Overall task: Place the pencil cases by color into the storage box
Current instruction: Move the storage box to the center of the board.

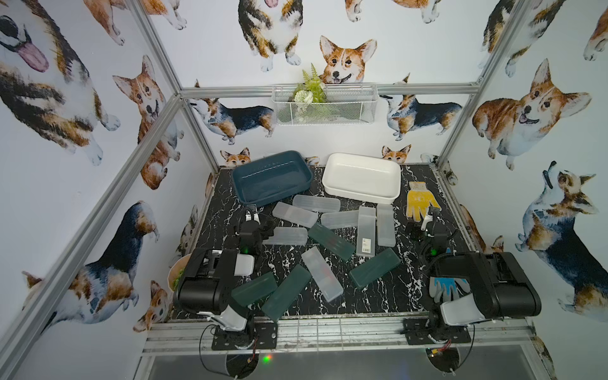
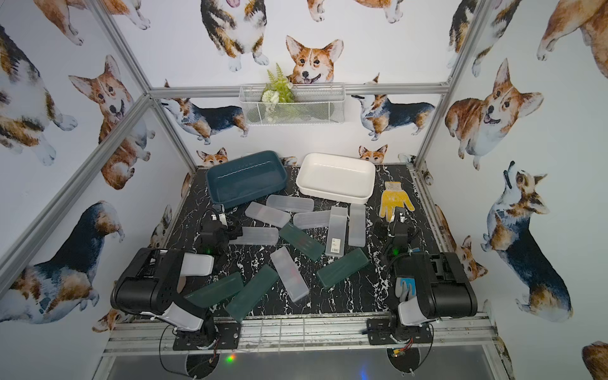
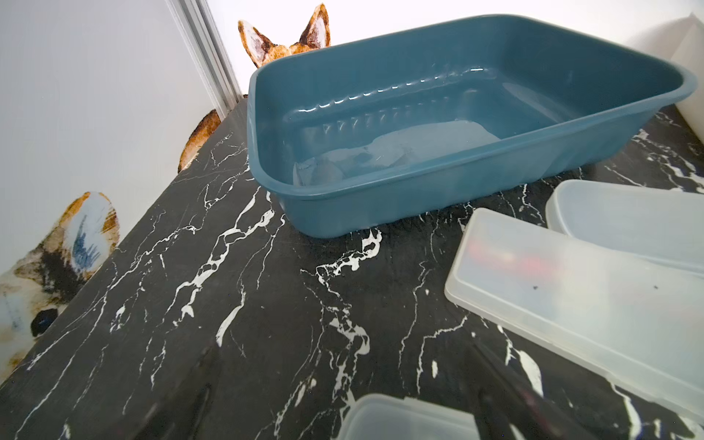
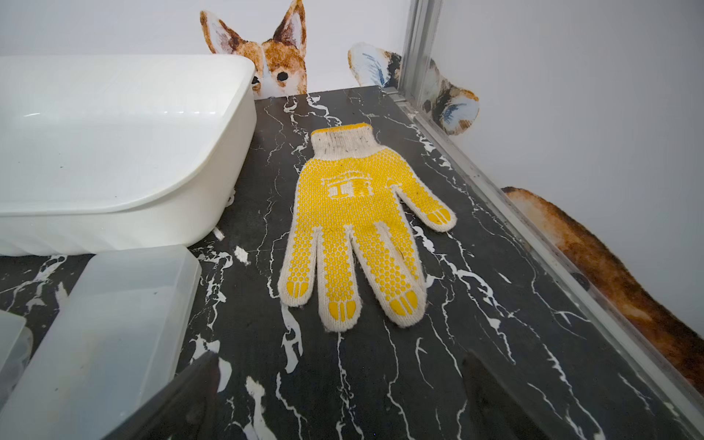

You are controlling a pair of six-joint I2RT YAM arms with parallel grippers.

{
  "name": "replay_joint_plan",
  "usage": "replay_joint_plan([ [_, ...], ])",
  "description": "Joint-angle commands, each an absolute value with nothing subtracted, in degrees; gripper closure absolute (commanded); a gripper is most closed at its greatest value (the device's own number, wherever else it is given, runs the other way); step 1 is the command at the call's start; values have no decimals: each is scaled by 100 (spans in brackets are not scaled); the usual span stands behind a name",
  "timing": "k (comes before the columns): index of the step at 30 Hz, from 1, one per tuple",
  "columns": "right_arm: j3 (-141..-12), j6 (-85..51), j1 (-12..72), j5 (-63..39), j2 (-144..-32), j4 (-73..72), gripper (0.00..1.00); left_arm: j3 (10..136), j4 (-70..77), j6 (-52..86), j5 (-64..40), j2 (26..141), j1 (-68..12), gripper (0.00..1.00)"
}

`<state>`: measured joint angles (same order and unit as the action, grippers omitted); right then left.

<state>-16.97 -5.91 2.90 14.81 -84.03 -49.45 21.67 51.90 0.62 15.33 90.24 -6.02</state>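
Several frosted white pencil cases and several dark green pencil cases lie scattered over the black marble table. At the back stand a blue storage box and a white storage box, both with nothing in them. My left gripper hovers open in front of the blue box, with a frosted case just below it. My right gripper is open over bare table, just short of a yellow glove.
The yellow glove lies right of the white box. A blue-grey glove sits partly under the right arm. A bowl peeks out at the table's left edge. A wire basket hangs on the back wall.
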Motion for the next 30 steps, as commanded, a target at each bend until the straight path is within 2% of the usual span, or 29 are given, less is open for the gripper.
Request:
replay_joint_plan([
  [1,-1732,-531,292,1512,-8402,-5190,0,2155,5399,-1,1556,9009,-598,0],
  [30,-1790,-500,294,1428,-8435,-5099,0,2231,5256,44,1389,9011,-519,0],
])
